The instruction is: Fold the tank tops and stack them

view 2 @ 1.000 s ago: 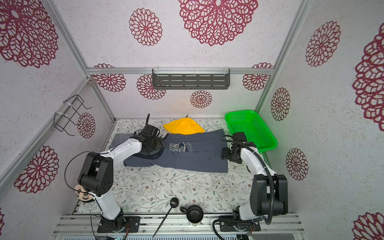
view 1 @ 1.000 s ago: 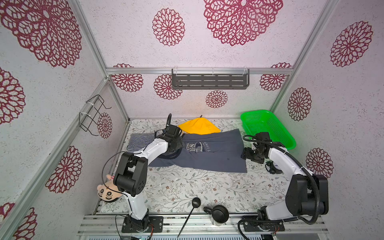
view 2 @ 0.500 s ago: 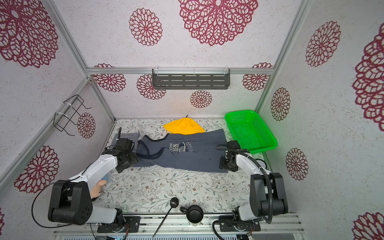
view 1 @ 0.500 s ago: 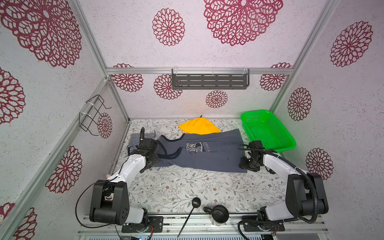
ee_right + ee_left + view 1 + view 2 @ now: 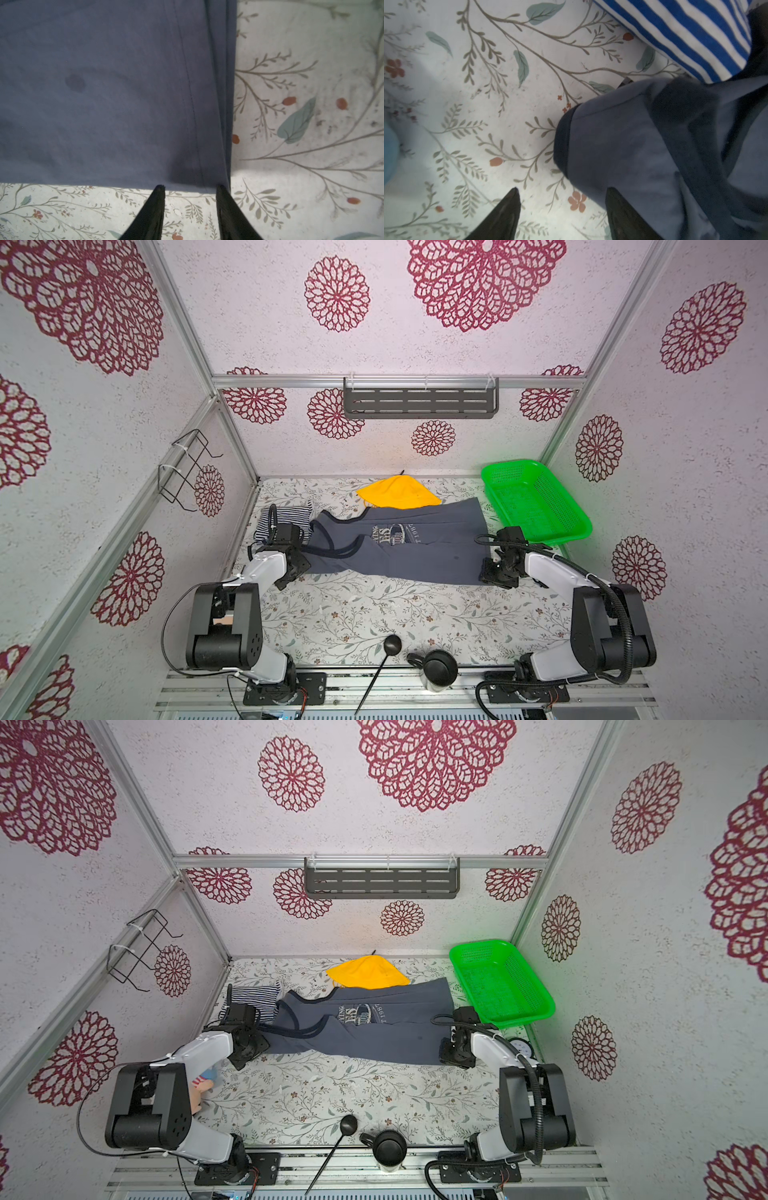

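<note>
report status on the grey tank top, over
Left gripper jaws open at a shoulder strap, right gripper jaws open at the near hem corner. Grey tank top lying flat. Yellow hat against its far edge.

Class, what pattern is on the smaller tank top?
Smaller tank top: blue and white stripes, clearest in left wrist view.

Yellow hat (cloth), green basket
</note>
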